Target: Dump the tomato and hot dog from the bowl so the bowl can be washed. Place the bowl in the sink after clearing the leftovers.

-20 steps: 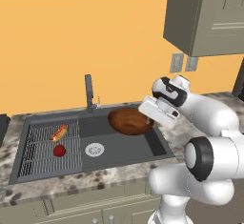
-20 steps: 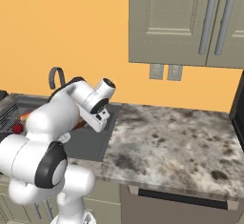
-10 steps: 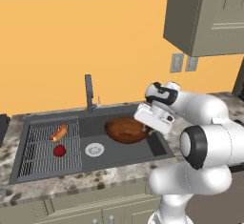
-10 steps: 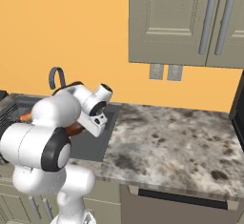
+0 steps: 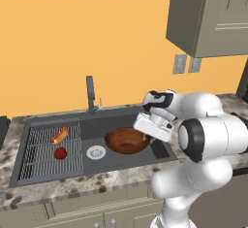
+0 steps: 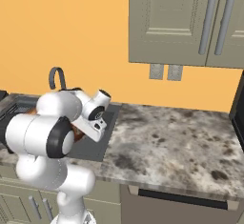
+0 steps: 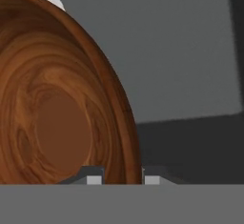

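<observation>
- The round, shallow, dark reddish-brown wooden bowl (image 5: pixel 127 140) is low inside the right part of the large rectangular dark grey sink (image 5: pixel 160 150), just right of the round silver drain (image 5: pixel 96 152).
- The bowl is empty; its glossy inside with wood grain faces up.
- The two small dark fingers (image 7: pixel 94 176) of the white arm are open around the right rim of the bowl, one finger inside the rim and one outside it.
- In the left base view the gripper (image 5: pixel 145 136) reaches down to the bowl from the right side of the sink.
- The small elongated reddish-orange hot dog in a tan bun (image 5: pixel 60 135) lies on the ribbed grid section (image 5: pixel 36 161) at the left of the sink.
- The small round glossy red tomato (image 5: pixel 60 153) lies on the same grid, just in front of the hot dog and apart from it.
- The dark curved faucet (image 5: pixel 90 95) stands behind the basin, against the orange wall (image 5: pixel 97 42).
- The speckled stone surface (image 6: pixel 181 147) extends to the right of the sink.
</observation>
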Motion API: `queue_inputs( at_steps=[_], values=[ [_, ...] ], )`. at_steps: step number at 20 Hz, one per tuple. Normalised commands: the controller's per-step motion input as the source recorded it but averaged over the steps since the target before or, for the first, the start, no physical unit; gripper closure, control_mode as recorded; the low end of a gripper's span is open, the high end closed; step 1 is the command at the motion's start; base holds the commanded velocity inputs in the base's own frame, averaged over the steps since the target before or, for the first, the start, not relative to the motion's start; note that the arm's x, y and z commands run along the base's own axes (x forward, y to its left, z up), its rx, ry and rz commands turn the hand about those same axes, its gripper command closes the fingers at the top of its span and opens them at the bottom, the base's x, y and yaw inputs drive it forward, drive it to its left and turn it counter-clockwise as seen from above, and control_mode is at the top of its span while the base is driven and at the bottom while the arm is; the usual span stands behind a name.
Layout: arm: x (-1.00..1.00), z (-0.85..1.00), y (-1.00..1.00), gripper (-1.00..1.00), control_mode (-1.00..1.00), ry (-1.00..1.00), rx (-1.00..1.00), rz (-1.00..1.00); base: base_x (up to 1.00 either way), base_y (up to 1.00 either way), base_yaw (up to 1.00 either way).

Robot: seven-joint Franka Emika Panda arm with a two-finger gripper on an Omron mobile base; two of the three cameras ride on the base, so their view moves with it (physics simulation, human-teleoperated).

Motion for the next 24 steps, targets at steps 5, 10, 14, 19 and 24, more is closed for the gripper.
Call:
queue_inputs(
  at_steps=[5, 10, 14, 19, 24],
  values=[
    [0.02, -0.31, 0.04, 1.00, -1.00, 0.00, -0.04, 0.03, 0.00, 0.00, 0.00],
    [0.12, -0.20, 0.12, 1.00, -1.00, 0.00, 0.00, 0.01, 0.00, 0.00, 0.00],
    [0.21, -0.28, 0.05, 1.00, -1.00, 0.00, 0.00, 0.00, 0.00, 0.00, 0.00],
    [0.32, -0.24, 0.05, 1.00, -1.00, 0.00, 0.00, 0.00, 0.00, 0.00, 0.00],
    [0.06, -0.38, 0.01, 1.00, -1.00, -0.04, 0.00, 0.00, 0.00, 0.00, 0.00]
  ],
)
